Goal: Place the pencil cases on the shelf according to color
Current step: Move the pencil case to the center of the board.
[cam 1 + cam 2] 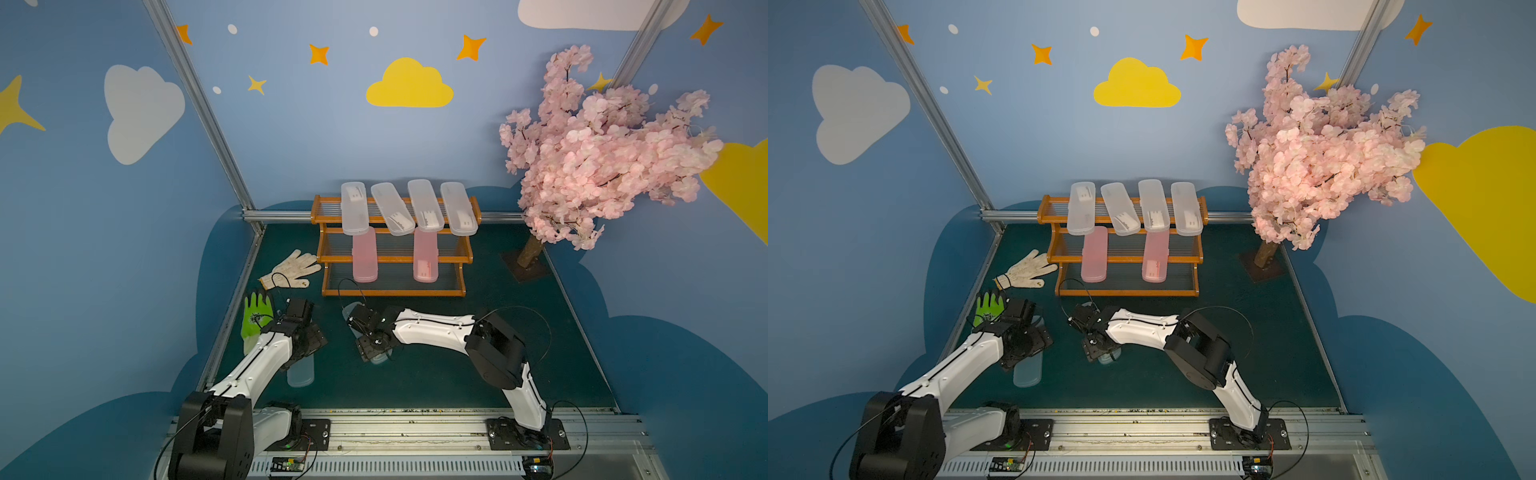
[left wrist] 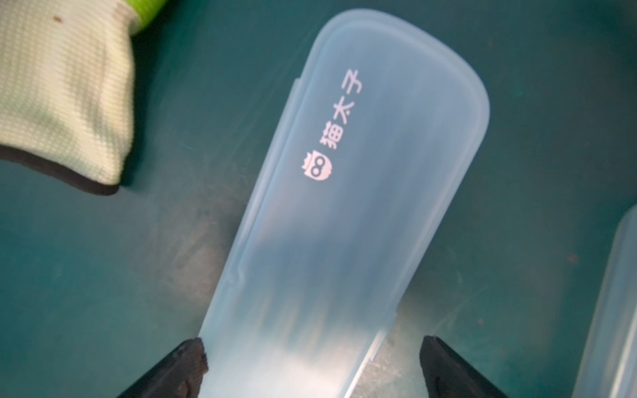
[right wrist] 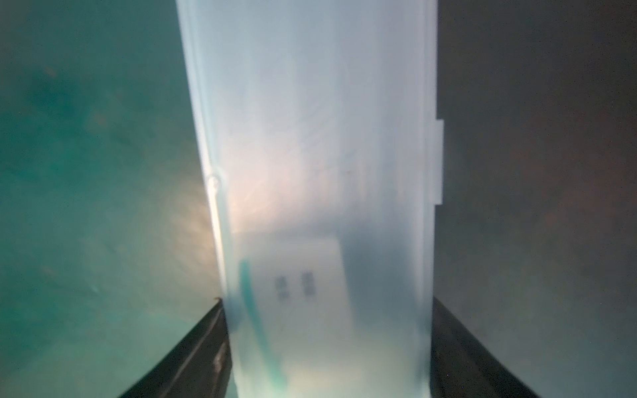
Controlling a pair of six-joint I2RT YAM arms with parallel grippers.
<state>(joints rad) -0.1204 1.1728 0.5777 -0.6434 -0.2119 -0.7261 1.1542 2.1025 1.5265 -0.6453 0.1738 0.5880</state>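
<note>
Aluminium rail [image 1: 415, 432], green mat [image 1: 415, 374] with wooden shelf [image 1: 395, 258], blue cloud-painted walls [image 1: 311, 137]

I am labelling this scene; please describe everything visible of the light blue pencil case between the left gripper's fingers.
The light blue pencil case is a long, slim, translucent plastic box with a rounded end, a rimmed lid, a side tab and a white owl logo. It lies flat on the green mat. The left gripper straddles one end, open; one finger touches its edge.
</note>
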